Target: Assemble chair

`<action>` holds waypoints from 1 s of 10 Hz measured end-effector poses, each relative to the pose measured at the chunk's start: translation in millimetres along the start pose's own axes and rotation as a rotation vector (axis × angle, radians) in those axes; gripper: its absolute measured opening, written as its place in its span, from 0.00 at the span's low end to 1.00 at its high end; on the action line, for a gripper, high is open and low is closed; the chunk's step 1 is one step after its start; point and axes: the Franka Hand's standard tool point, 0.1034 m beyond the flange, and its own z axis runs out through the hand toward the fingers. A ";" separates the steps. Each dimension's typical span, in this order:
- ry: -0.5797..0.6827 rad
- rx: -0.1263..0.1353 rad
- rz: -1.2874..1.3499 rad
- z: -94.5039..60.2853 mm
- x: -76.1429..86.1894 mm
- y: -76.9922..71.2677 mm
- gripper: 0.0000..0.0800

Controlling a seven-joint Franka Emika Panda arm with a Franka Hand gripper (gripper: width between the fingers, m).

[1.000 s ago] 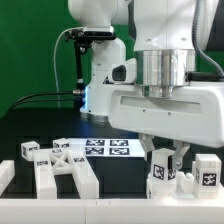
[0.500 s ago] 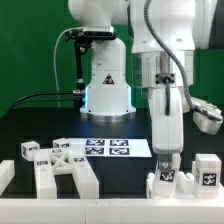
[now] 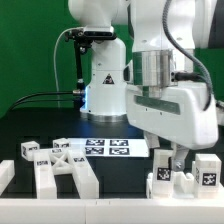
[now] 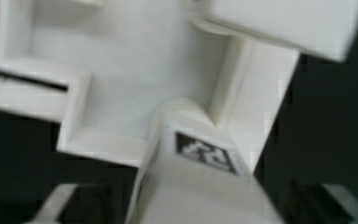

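Observation:
At the exterior view's lower right stands a white chair piece (image 3: 163,181) with marker tags on it. My gripper (image 3: 171,160) hangs straight down over its top. In the wrist view the same tagged white piece (image 4: 194,110) runs between my gripper (image 4: 197,206) fingers. Dark gaps show between it and each fingertip (image 4: 66,205), so the jaws are open and straddle it without gripping. A second tagged white block (image 3: 208,170) stands just to the right. A flat white chair frame (image 3: 63,167) with a tag lies at the lower left, beside a small tagged block (image 3: 28,150).
The marker board (image 3: 112,148) lies flat on the black table behind the parts. The robot's base (image 3: 105,85) rises behind it, with a black cable trailing to the exterior view's left. A green wall closes the back.
The hand has turned about its own axis over the right chair piece. The jaws have widened and let go of the piece, which stays where it stood.

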 end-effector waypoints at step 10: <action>0.045 -0.004 -0.438 4.2 1.6 4.3 0.47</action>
